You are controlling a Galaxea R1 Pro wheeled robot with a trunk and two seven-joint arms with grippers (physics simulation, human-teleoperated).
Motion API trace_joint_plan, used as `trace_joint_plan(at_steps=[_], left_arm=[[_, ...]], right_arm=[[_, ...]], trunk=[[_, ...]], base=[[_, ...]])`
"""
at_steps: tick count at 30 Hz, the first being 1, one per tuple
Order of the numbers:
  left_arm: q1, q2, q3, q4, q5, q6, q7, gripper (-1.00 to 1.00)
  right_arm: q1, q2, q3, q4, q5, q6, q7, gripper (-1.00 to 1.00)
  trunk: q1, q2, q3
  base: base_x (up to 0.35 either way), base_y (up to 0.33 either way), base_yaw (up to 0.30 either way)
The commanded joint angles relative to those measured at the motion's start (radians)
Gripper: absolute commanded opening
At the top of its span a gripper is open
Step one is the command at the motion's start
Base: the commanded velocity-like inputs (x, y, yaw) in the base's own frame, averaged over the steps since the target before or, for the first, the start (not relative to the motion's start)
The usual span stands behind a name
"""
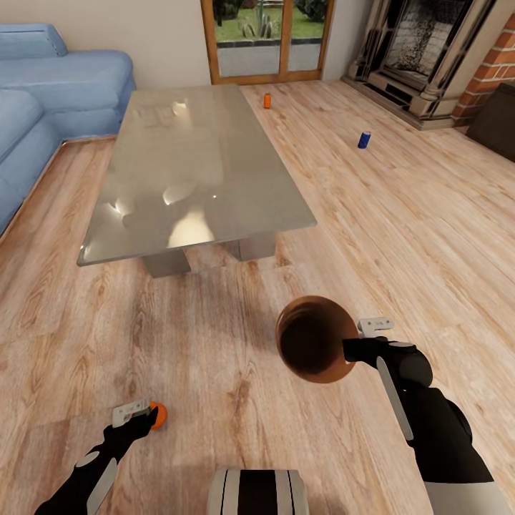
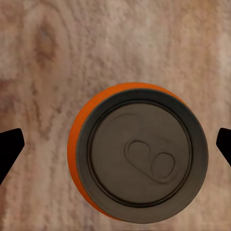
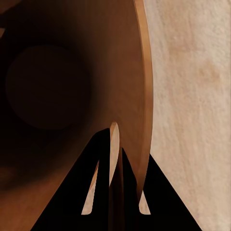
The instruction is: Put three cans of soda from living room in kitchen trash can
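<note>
From the head view the left pincer sits low over the wood floor at an orange soda can; the left wrist view adds the can's dark top with its pull tab, standing upright between dark fingertips spread wide apart, not touching it. The right pincer holds the trash can upright, copper inside facing the camera; the right wrist view shows its fingers clamped across the rim. A second orange can and a blue can stand on the floor beyond the glass worktop, toward the fireplace.
</note>
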Motion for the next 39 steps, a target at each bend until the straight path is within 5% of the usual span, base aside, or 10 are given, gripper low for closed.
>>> trace_joint_plan(at_steps=[1,14,15,39], left_arm=[[0.0,0.0,0.0,0.0,0.0,0.0,0.0,1.0],[0.0,0.0,0.0,0.0,0.0,0.0,0.0,1.0],[0.0,0.0,0.0,0.0,0.0,0.0,0.0,-1.0],[0.0,0.0,0.0,-0.001,0.001,0.0,0.0,-1.0]], right_arm=[[0.0,0.0,0.0,0.0,-0.016,0.0,0.005,-1.0],[0.0,0.0,0.0,0.0,-0.016,-0.001,0.005,-1.0],[0.0,0.0,0.0,0.0,-0.016,-0.001,0.005,-1.0],[0.0,0.0,0.0,0.0,-0.016,-0.001,0.005,-1.0]], trunk=[[0.0,0.0,0.0],[0.0,0.0,-0.001],[0.0,0.0,-0.001],[-0.001,0.0,0.002]], base=[[0.0,0.0,0.0],[0.0,0.0,0.0],[0.0,0.0,0.0],[0.0,0.0,0.0]])
